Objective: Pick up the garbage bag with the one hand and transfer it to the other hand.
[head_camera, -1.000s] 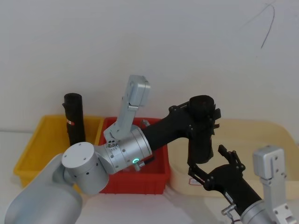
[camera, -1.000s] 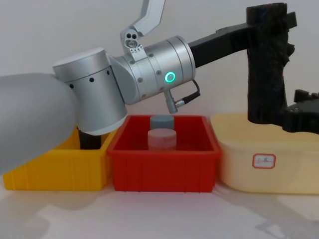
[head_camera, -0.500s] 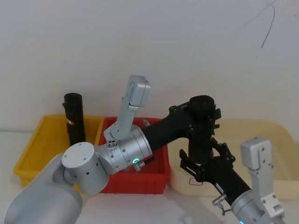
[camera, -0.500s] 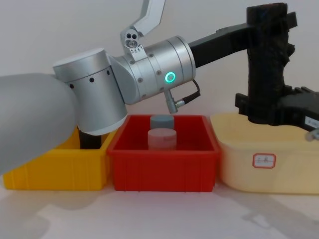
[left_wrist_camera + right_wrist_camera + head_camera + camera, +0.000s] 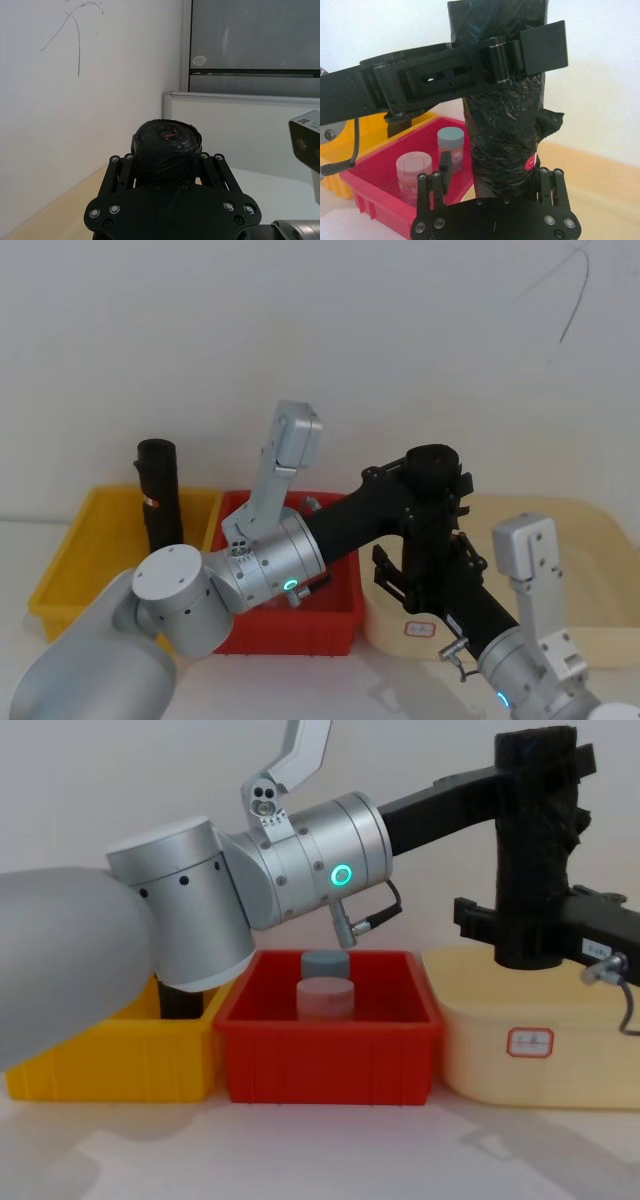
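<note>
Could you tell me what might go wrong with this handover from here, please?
The right gripper straddles only the bottom end of the garbage bag, fingers open; if the left gripper, clamped near the top, lets go early, the bag could fall toward the beige bin. Even once shut, so low a grip may let the roll tip.

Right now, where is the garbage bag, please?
Chest view, right: the garbage bag hangs above the cream tub, left pincer gripping its top, right pincer around its bottom.

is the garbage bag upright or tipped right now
Upright: the garbage bag stands vertical in the air, left pincer shut on its top, right pincer open around its bottom.
</note>
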